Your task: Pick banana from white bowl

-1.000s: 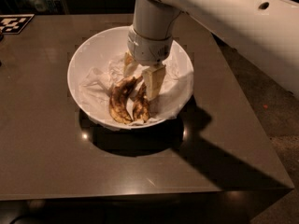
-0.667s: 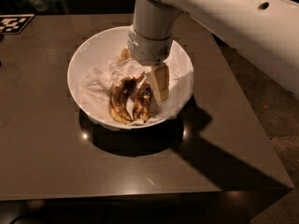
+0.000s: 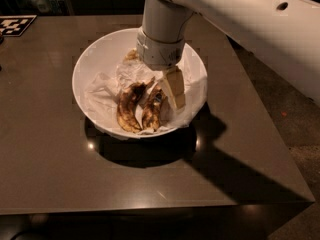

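Note:
The white bowl (image 3: 95,64) stands on the dark table, lined with crumpled white paper (image 3: 102,91). Two bananas lie in it side by side. The right one is the banana (image 3: 151,113), yellow-brown and blotched, with a small blue sticker near its upper half. The left one (image 3: 128,106) is darker and more curved. My gripper (image 3: 165,96) reaches down into the bowl over the bananas' upper ends. It is open; one pale finger (image 3: 175,88) stands just right of the banana, the other shows just left of the wrist. It holds nothing.
The dark brown table (image 3: 60,174) has its right edge close to the bowl and its front edge below. A black-and-white marker (image 3: 15,25) lies at the far left corner. My white arm (image 3: 240,14) crosses the upper right.
The wrist has stayed over the bowl. The right pale finger has shifted to the right, away from the bananas. The bananas have not moved.

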Robot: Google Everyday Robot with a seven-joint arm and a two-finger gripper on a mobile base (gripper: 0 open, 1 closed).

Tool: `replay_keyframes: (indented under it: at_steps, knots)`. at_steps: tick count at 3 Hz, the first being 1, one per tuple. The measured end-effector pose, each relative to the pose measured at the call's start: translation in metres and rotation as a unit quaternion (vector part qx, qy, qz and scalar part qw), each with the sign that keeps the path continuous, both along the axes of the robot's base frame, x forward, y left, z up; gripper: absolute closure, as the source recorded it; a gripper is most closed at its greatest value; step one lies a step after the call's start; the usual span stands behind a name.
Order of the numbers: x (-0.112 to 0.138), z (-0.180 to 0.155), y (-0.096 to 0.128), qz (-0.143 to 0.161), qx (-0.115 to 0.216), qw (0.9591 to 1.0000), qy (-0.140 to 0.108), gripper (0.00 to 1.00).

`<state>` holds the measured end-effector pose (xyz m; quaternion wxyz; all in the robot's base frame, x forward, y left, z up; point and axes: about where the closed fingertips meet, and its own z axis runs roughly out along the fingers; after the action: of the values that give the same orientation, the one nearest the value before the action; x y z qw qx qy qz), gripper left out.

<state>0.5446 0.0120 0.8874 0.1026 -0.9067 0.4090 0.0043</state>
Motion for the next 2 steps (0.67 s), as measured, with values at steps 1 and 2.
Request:
replay_keyframes:
  at_steps: [1, 2]
  knots:
    - [-0.0011, 0.0011, -0.0025, 0.018, -0.013, 0.9997, -0.004, 0.0]
    - [-0.0023, 0.0033, -0.0027, 0.043, -0.033, 0.9985, -0.003, 0.0]
